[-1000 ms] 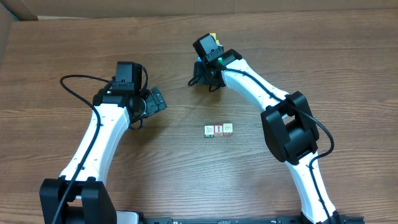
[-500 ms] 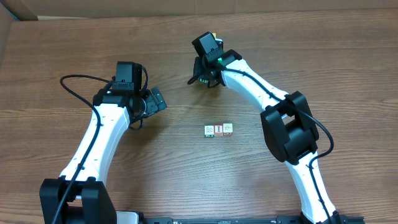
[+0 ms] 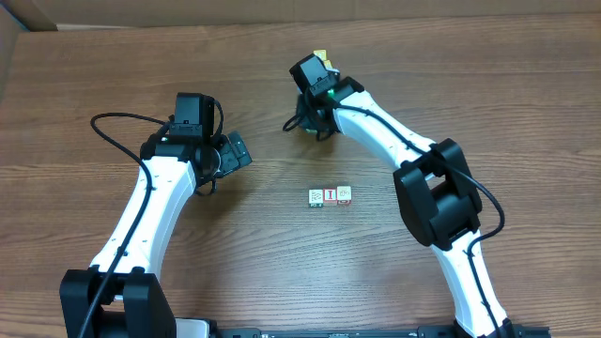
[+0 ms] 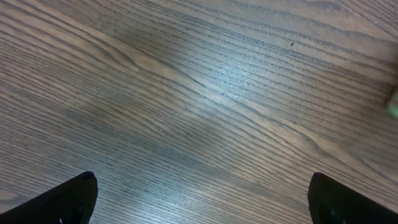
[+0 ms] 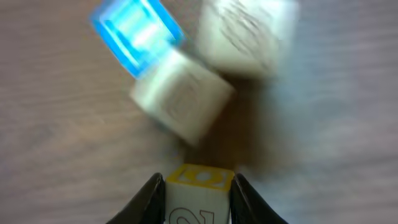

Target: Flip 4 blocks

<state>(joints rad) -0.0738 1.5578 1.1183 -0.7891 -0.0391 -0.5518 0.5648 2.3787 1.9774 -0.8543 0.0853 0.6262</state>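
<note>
**Q:** Position of the blocks?
**A:** Row of three blocks (image 3: 330,195) near the middle of the counter (image 3: 263,272). They lie side by side and touching, running 9 to 3 o'clock. The middle one shows a red letter on a pale top. The tops of the two outer ones are too small to read. Neither arm touches the row.

**Q:** Right jaws?
**A:** Right gripper (image 5: 198,200) sits at 12 o'clock from the row, well apart from it, toward the far side of the counter. In the wrist view the jaws press against both sides of a yellow-topped cube (image 5: 199,176), pinching it. At 12 o'clock of that cube lies a pale cube (image 5: 183,102), turned on the diagonal. A blue-faced cube (image 5: 135,30) sits just beside it at 11 o'clock. A second pale cube (image 5: 249,34) sits at 1 o'clock. All three are blurred and their lettering is unreadable.

**Q:** Left jaws?
**A:** Left gripper (image 3: 233,150) sits at 10 o'clock from the row, well apart from it. Jaws spread wide, holding no cube. The wrist view shows the two fingertips (image 4: 68,199) at the lower corners, with only bare wood grain between them
</note>
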